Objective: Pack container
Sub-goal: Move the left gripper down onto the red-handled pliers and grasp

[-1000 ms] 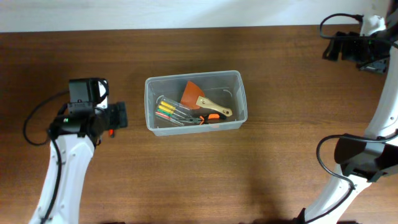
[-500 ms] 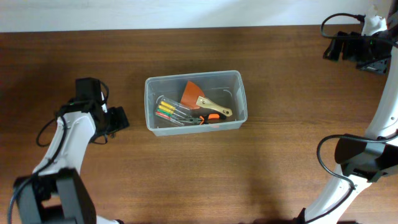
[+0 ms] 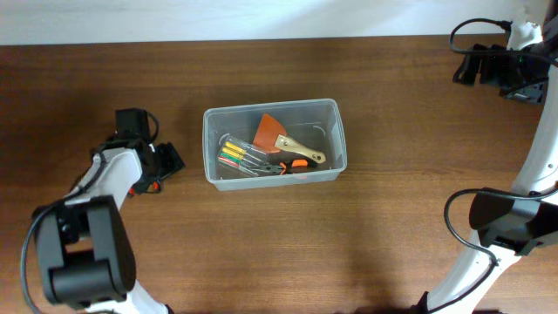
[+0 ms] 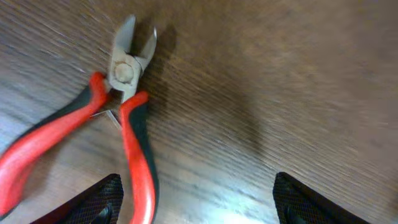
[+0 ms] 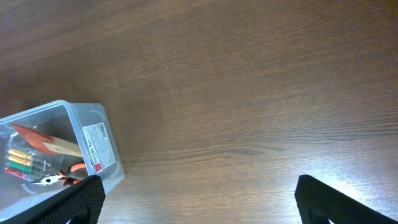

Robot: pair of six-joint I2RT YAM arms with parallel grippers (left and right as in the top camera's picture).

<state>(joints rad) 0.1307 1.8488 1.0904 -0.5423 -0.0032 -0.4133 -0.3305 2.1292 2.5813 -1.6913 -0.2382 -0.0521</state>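
Robotics lab workbench, wood-grain table (image 3: 392,218), two cabled robot arms (image 3: 542,157), red-handled pliers (image 4: 122,72)

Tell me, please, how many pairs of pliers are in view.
2. Red-handled metal pliers lie on the brown wooden table by the left gripper; orange-and-black-handled pliers lie inside the clear rectangular plastic container. More may hide under the other tools there.
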